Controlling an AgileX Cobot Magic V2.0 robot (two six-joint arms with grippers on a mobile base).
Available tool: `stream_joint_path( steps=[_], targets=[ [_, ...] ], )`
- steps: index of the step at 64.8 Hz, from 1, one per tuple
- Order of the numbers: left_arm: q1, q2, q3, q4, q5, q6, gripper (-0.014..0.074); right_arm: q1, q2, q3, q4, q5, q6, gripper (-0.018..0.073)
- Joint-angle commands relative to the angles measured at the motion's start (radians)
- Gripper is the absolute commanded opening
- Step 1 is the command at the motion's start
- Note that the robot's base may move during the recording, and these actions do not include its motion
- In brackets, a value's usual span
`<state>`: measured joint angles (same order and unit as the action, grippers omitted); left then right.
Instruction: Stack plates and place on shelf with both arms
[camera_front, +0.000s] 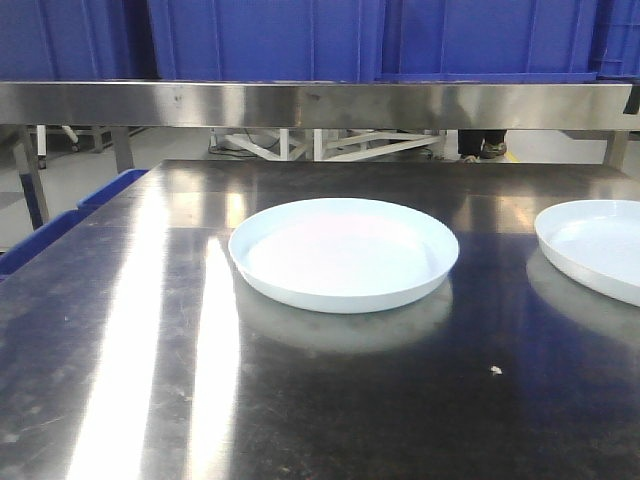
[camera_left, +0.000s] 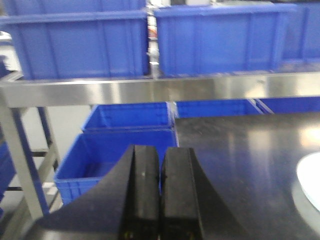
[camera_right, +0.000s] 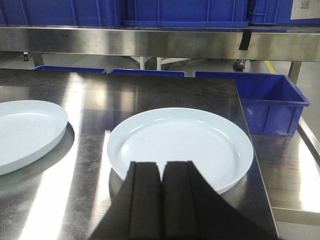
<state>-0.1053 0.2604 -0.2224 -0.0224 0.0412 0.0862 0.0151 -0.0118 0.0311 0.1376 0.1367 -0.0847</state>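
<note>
Two pale bluish-white round shallow plates, centre plate (camera_front: 343, 255) & right plate (camera_front: 595, 245), lie apart on dark reflective steel tabletop (camera_front: 120, 380); black two-finger left gripper (camera_left: 160, 155) & right gripper (camera_right: 161, 167) both closed, holding nothing.

Front view: centre plate flat mid-table, right plate cut by frame edge; brushed stainless-steel shelf rail (camera_front: 300, 105) runs behind, w/ large blue plastic crates (camera_front: 270, 40) on top. Left wrist view: fingers (camera_left: 145, 190) pressed together, nothing btwn, by tabletop's left edge; sliver of one plate at frame's right, well apart from gripper; lower blue crates (camera_left: 120, 150) beside table under rail. Right wrist view: fingers (camera_right: 145, 200) together, tips overlapping right plate's (camera_right: 180, 142) near rim, contact can't be told; centre plate (camera_right: 25, 132) to its left, rims apart.
</note>
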Motion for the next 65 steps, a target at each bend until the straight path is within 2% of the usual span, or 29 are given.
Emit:
stream_joint_path(
  steps=[1, 52, 55, 62, 65],
  targets=[
    [0.005, -0.010, -0.030, -0.008, -0.081, -0.012, 0.0087, -0.005, -0.018, -0.002, -0.007, -0.092, -0.004, 0.0049],
    [0.005, -0.014, -0.030, -0.008, -0.085, -0.012, 0.0082, -0.005, -0.018, -0.002, -0.005, -0.115, -0.001, 0.0049],
    [0.005, -0.014, -0.030, -0.008, -0.085, -0.012, 0.0082, -0.005, -0.018, -0.002, 0.017, -0.130, 0.011, 0.0049],
    [0.005, -0.014, -0.030, -0.008, -0.085, -0.012, 0.0082, -0.005, -0.018, -0.002, 0.160, -0.181, 0.094, 0.0049],
    [0.005, -0.014, -0.030, -0.008, -0.085, -0.012, 0.0082, -0.005, -0.018, -0.004, 0.221, -0.182, 0.097, 0.0049]
  ],
)
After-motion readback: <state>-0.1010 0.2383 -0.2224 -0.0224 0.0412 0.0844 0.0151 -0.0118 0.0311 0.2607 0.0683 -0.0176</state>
